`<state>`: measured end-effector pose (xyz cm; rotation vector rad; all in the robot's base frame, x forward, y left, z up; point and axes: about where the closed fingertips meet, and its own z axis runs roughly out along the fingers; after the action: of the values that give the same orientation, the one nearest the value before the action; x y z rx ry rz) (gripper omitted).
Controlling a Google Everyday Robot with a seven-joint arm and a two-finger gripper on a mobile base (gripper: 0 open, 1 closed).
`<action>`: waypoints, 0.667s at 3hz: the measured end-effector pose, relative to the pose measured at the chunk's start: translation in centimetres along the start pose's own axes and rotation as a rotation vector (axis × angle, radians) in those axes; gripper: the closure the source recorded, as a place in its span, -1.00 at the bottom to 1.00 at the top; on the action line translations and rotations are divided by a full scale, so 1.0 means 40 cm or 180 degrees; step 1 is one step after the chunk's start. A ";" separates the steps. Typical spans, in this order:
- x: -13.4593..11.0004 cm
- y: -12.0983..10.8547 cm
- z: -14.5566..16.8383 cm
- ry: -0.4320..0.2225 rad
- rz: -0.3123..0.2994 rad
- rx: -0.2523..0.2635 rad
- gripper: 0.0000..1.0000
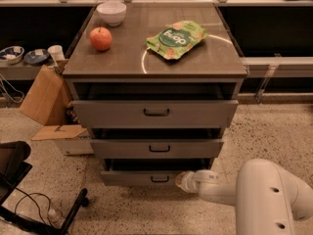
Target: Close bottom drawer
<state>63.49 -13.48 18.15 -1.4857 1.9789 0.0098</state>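
The grey cabinet [156, 62] has three drawers, each pulled out a little. The bottom drawer [139, 178] is the lowest one, with a plain grey front and a small dark loop handle [160, 179]; a dark gap shows above it. My gripper [182, 181] is at the end of the white arm that comes in from the lower right. It sits low, right at the drawer front, just right of the handle.
On the cabinet top lie a red apple [100, 38], a white bowl [111, 12] and a green snack bag [176, 38]. Cardboard boxes [46, 99] stand at the left. A black chair base and cables [29, 199] lie at the lower left on the speckled floor.
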 end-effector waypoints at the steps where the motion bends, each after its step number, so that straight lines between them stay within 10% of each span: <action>1: 0.000 0.000 0.000 0.0000 0.0000 0.0000 -0.70; 2: 0.000 0.000 0.000 0.0000 0.0000 0.0000 -1.00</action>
<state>63.48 -13.48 18.15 -1.4857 1.9789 0.0099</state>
